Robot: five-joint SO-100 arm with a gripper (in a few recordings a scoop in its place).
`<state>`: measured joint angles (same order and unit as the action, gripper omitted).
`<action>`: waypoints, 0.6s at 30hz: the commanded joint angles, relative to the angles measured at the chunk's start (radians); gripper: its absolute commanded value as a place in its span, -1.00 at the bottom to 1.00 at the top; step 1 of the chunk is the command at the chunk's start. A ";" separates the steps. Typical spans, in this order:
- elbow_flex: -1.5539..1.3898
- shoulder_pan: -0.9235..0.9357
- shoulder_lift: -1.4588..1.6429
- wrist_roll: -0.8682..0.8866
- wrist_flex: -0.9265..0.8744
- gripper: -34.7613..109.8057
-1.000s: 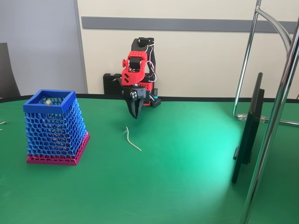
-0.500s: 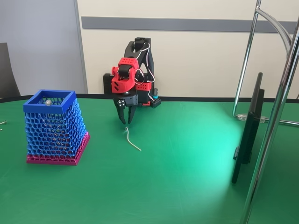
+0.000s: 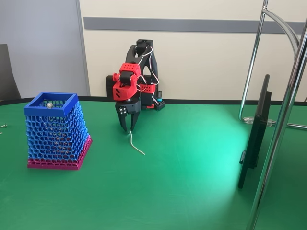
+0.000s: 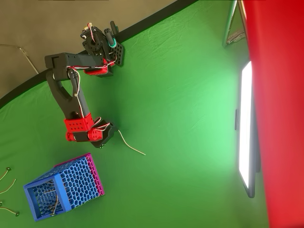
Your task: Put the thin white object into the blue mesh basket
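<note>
Standing at far left in the fixed view, the blue mesh basket (image 3: 57, 131) is sitting upright on the green table (image 3: 192, 182), a small silver ball (image 3: 49, 104) showing near its rim. Right of the basket, the gripper (image 3: 129, 128) is hanging point-down, fingers parted a little and holding nothing. The thin white object (image 3: 135, 143) is lying flat on the cloth just right of the basket-side fingertip, its hooked end nearest the tips; the overhead view is showing it (image 4: 130, 144) just beside the gripper (image 4: 105, 140).

Risk, as judged: the wire is lying flush, so closing fingers may be skating over it or flicking it away.

Against a second ago, the gripper is now sitting lower and nearer the basket, over the hooked end.
</note>
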<state>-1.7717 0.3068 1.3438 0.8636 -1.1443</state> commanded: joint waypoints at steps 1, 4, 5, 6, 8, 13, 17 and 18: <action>0.041 -0.015 -0.018 0.009 -0.003 -0.35; 0.049 -0.029 -0.035 0.006 -0.003 -0.35; 0.051 -0.034 -0.038 0.006 -0.003 -0.35; 0.051 -0.037 -0.040 0.006 -0.003 -0.35; 0.051 -0.043 -0.041 0.009 -0.003 -0.35; 0.044 -0.049 -0.043 0.009 -0.003 -0.35; 0.041 -0.046 -0.049 0.005 -0.003 -0.35; 0.041 -0.041 -0.054 0.005 -0.003 -0.35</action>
<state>-1.7533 0.2608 1.2855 0.8667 -1.1397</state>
